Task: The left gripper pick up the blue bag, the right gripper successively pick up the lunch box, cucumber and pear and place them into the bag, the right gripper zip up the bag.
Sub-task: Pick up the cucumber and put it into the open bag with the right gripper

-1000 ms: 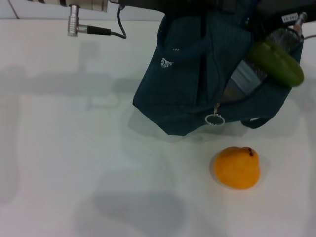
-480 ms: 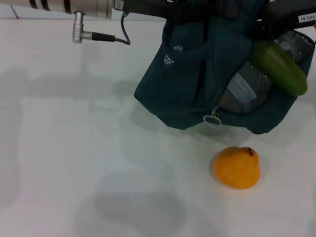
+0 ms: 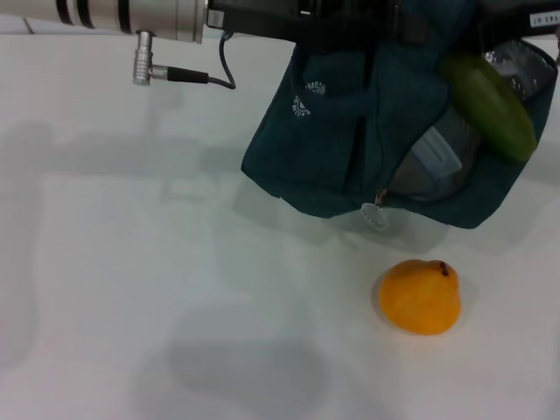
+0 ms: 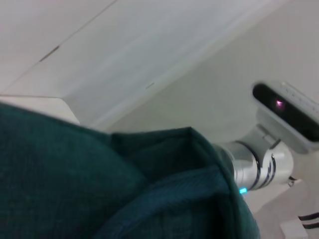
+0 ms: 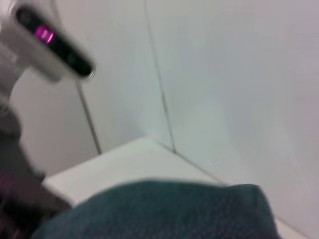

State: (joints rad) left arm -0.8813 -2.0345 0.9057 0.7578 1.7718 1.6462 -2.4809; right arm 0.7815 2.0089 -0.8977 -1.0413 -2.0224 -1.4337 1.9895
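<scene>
The blue bag (image 3: pixel 350 131) hangs lifted at the far side of the table, its mouth open to the right. My left gripper (image 3: pixel 350 17) is at its top edge, shut on it, with the fingers hidden by fabric. My right gripper (image 3: pixel 503 31) is at the top right, part open at the green cucumber (image 3: pixel 490 105), which is tilted over the bag's mouth. The lunch box (image 3: pixel 433 157) shows inside the bag. The orange pear (image 3: pixel 420 297) lies on the table in front of the bag. Bag fabric fills the lower left of the left wrist view (image 4: pixel 99 189) and the bottom of the right wrist view (image 5: pixel 159 209).
The zipper's ring pull (image 3: pixel 374 215) dangles at the bag's lower edge above the white table (image 3: pixel 131 289). My left arm's silver link and cable (image 3: pixel 166 44) stretch across the far left. The right arm's wrist (image 4: pixel 259 164) shows in the left wrist view.
The bag has risen a little and shifted right, and its bottom has lifted off the table. The cucumber has moved up with it at the bag's mouth. The pear has not moved.
</scene>
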